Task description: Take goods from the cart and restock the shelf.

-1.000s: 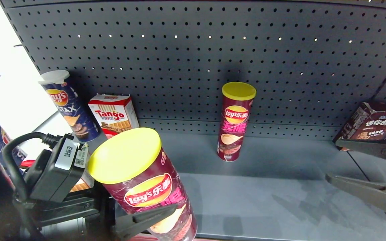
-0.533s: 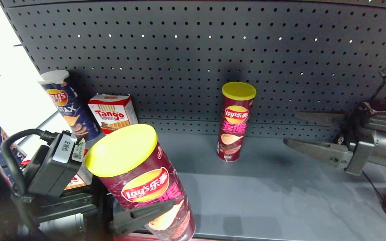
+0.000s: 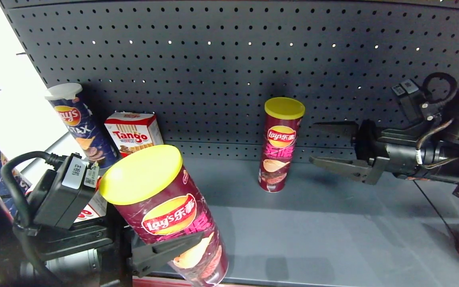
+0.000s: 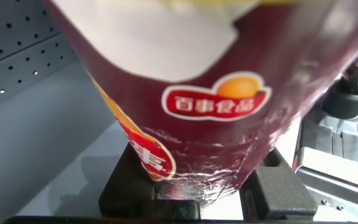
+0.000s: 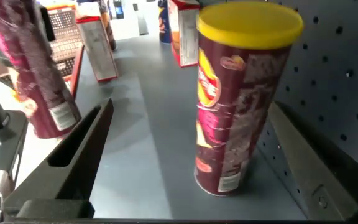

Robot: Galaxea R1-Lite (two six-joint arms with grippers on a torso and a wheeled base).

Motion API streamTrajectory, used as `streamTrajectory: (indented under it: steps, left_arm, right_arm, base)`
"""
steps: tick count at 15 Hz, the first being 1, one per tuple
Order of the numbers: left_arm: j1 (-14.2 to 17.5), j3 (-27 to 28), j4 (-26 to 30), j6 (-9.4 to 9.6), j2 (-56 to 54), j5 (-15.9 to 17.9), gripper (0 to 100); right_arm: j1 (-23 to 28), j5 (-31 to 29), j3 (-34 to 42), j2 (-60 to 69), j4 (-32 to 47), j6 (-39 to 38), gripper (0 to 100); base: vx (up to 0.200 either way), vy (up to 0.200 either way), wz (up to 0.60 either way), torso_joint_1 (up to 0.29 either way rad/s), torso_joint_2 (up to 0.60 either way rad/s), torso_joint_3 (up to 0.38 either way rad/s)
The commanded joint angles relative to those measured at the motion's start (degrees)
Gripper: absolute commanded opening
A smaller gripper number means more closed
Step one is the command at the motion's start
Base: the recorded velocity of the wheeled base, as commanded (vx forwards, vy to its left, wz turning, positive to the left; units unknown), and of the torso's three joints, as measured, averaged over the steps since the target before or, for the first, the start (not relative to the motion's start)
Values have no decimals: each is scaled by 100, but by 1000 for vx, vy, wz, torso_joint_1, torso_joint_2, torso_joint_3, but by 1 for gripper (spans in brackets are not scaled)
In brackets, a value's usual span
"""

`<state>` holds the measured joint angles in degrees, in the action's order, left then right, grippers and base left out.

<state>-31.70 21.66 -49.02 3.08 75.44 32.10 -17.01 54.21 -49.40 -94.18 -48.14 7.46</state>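
Swinging in from the 4 o'clock corner of the head view over the last second, the right gripper (image 3: pixel 313 142) now sits level at 3 o'clock of the standing can (image 3: pixel 279 147). Its jaws are spread wide and empty, tips aimed at the can and near it but not touching. The standing can stays upright mid-shelf against the back panel. The left gripper (image 3: pixel 189 245) keeps its jaws clamped low on the held can (image 3: pixel 169 215), which is tilted at 7 o'clock over the front edge of the shelf (image 3: pixel 313 239) and has barely drifted. Likely the right arm is lining up on the standing can; the held can is not yet placed.
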Motion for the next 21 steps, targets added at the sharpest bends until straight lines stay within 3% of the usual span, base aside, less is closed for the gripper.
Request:
streamTrajectory:
  steps: [1,21]
  left_arm:
    - [14,-48,-2,-1,-3,7,0]
    - [102,-31,-2,-1,-3,-2,0]
  right_arm:
    - [4,46,-299,-425,-2,1,100]
    - [136,19,-879,-1726,-11,221,100]
  base:
    - [0,0,0,0,0,0]
    - [0,0,0,0,0,0]
